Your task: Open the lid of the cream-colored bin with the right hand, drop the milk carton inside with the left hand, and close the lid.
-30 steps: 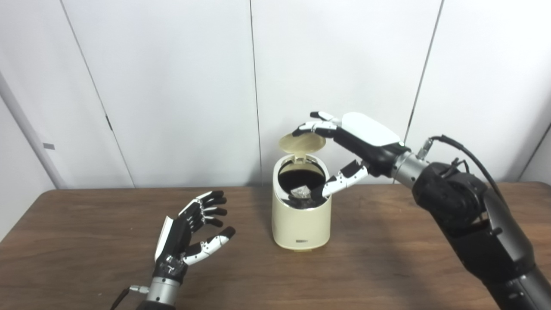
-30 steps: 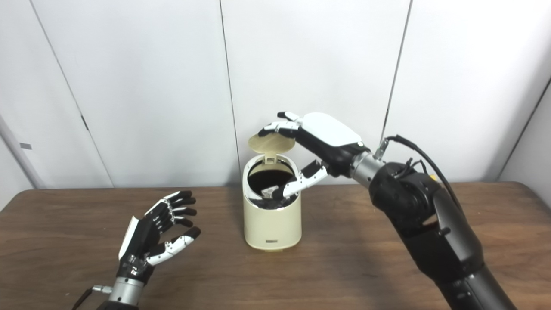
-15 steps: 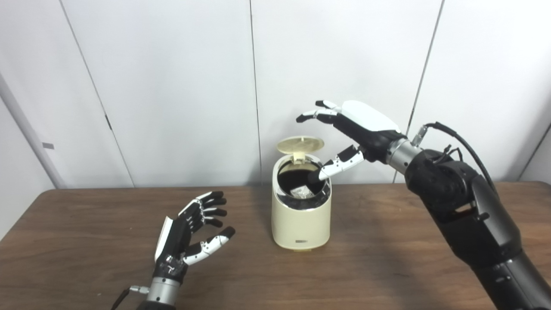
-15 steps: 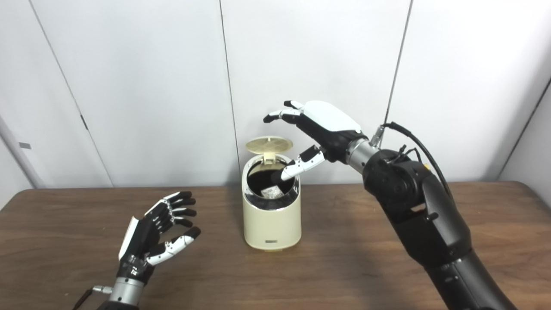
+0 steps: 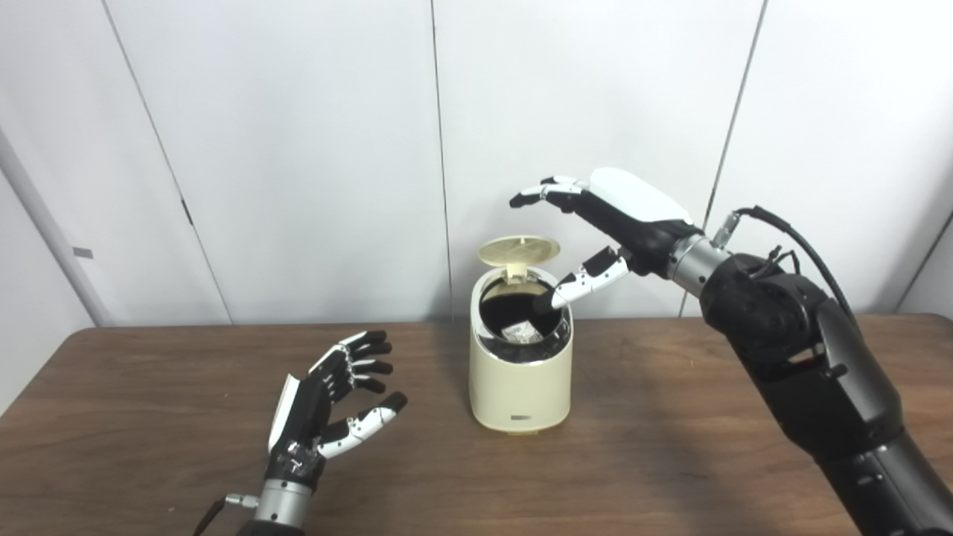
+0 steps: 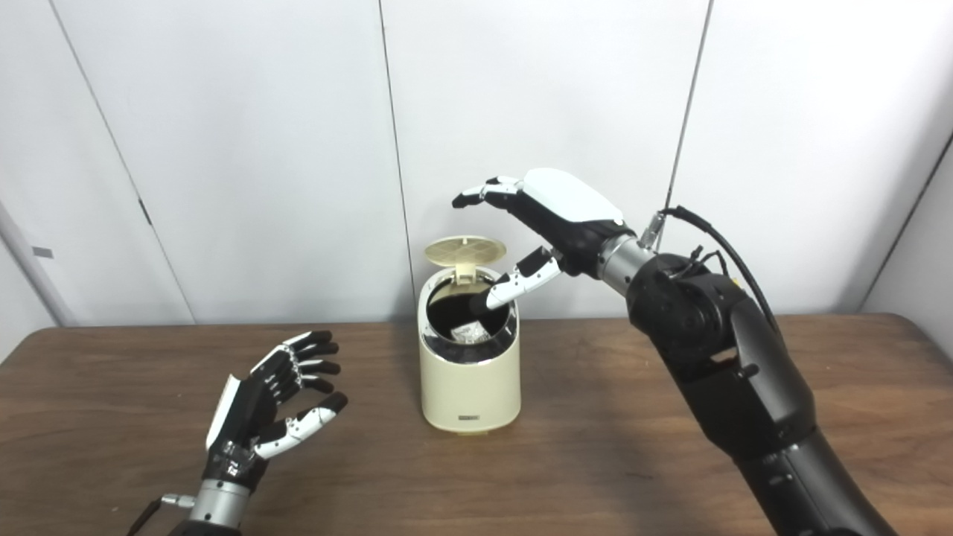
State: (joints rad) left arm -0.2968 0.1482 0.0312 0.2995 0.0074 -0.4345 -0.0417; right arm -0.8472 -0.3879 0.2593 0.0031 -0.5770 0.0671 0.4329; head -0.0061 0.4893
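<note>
The carton (image 5: 521, 330) already lies inside the bin (image 5: 520, 380), whose lid (image 5: 519, 250) stands up at twelve o'clock (only closing remains). The right hand (image 5: 607, 216) hovers above, fingers spread, empty; the left hand (image 5: 327, 402) rests open at eight o'clock

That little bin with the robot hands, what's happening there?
A robot is putting rubbish in the cream bin on the table. The lid stands open, and something pale, probably the milk carton, lies inside. The right hand hovers above the lid with its fingers spread, not touching it. The left hand waits open and empty over the table. The lid is not yet closed.
</note>
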